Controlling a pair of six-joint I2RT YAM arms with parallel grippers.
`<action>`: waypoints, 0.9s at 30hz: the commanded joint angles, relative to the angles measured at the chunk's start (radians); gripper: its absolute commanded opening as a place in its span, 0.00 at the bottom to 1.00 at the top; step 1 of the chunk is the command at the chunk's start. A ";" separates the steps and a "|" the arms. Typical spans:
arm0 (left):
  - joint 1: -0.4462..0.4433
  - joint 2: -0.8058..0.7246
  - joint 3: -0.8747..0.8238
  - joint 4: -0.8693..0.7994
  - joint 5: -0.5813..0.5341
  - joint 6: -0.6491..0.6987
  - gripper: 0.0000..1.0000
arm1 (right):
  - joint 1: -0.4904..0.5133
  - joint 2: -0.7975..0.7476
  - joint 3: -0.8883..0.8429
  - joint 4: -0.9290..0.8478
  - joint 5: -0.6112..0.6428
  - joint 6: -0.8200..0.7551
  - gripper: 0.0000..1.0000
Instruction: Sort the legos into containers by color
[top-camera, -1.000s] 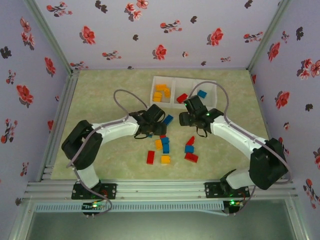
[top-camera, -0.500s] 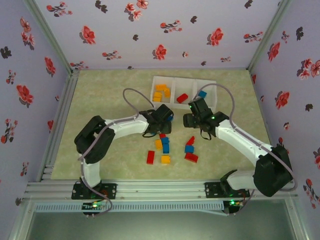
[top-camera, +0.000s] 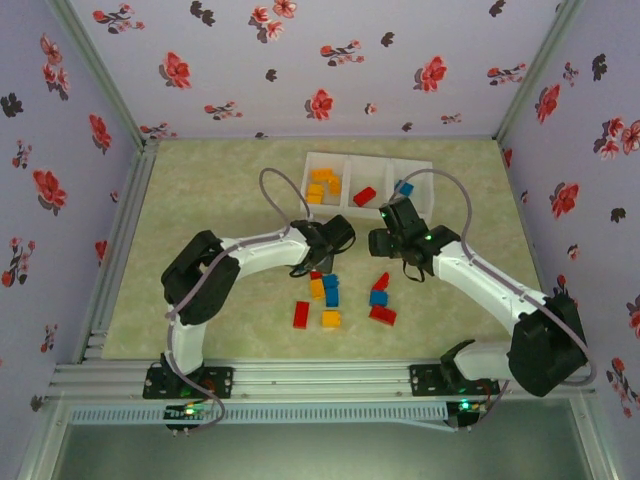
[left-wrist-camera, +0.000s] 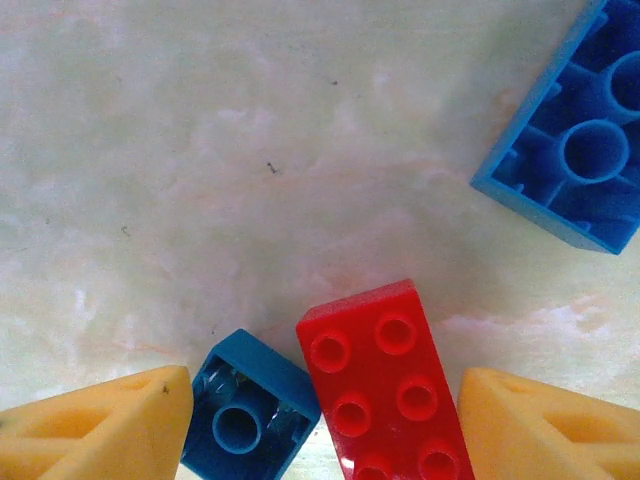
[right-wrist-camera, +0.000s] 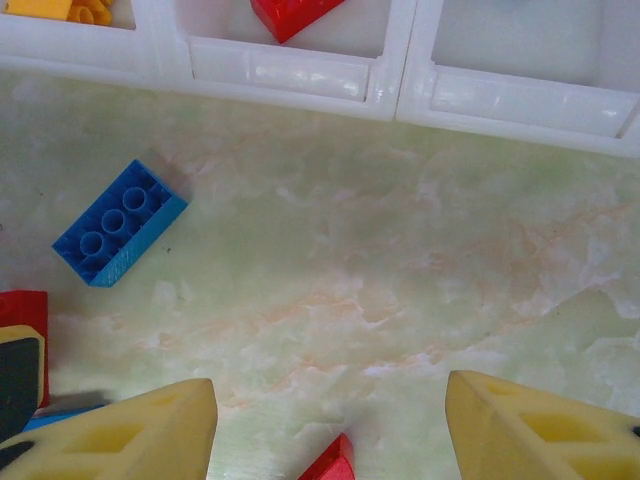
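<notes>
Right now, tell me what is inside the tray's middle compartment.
One red brick lies inside the middle compartment. From above, the compartment's near right corner is hidden behind the right arm.

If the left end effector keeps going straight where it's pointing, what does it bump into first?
The left end effector would probably meet the red lego between its open fingers first; a small blue lego lies right beside it. Depth is unclear.

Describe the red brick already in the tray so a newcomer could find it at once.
Start at the white tray at the far side of the table, split into three compartments. In the middle compartment lies the red brick, alone. The left compartment holds yellow and orange bricks and the right one a blue brick, so it is the tray's only red piece.
</notes>
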 joint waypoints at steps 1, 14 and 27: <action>-0.020 -0.048 0.047 -0.039 -0.034 0.036 0.72 | -0.008 -0.022 -0.013 0.002 0.017 0.021 0.63; -0.054 -0.064 0.041 -0.054 0.036 -0.009 0.69 | -0.013 -0.041 -0.023 -0.016 0.021 0.016 0.63; -0.081 -0.063 -0.041 0.001 0.077 -0.090 0.69 | -0.013 -0.057 -0.040 -0.020 0.014 0.022 0.63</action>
